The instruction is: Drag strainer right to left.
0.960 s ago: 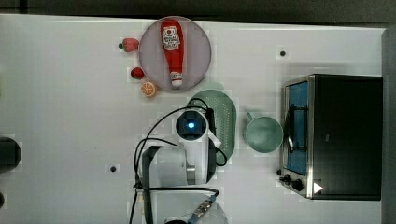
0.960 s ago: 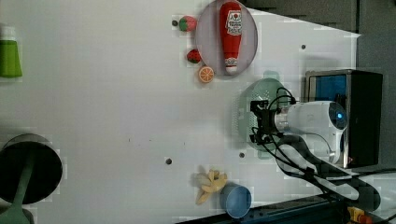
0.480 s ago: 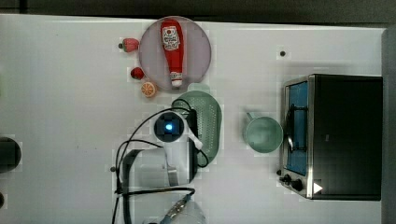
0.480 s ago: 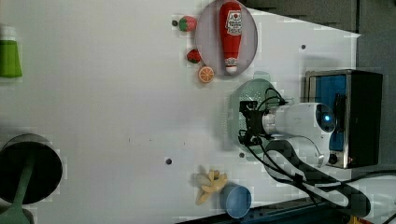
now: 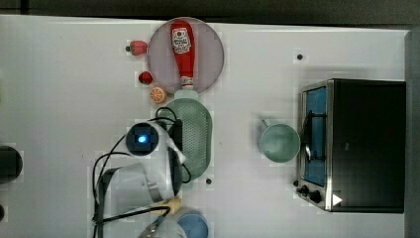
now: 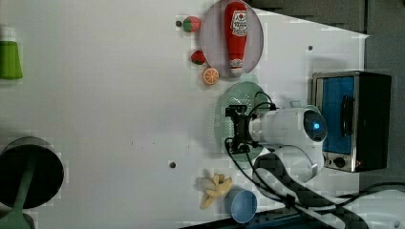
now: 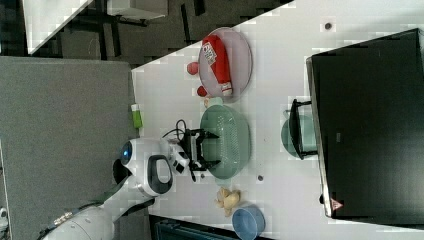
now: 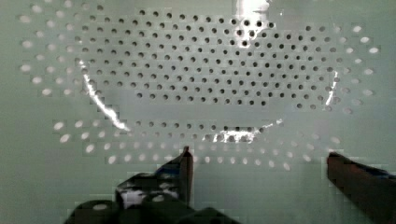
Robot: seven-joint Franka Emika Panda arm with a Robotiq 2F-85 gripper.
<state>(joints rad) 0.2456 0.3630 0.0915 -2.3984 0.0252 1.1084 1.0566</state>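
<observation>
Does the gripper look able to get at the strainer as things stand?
Probably yes: the open gripper hangs over the strainer, its perforated bowl right below the fingers and nothing between.

In the top view, wide bare white table [image 5: 64,99] lies to the top view's left of the strainer [image 5: 198,134]. A plate [image 5: 210,54] with a ketchup bottle [image 5: 183,49] nearly touches the strainer's upper end, an orange slice [image 5: 157,94] beside it. A cup [image 5: 280,143] and toaster oven [image 5: 361,144] block the top view's right.
</observation>
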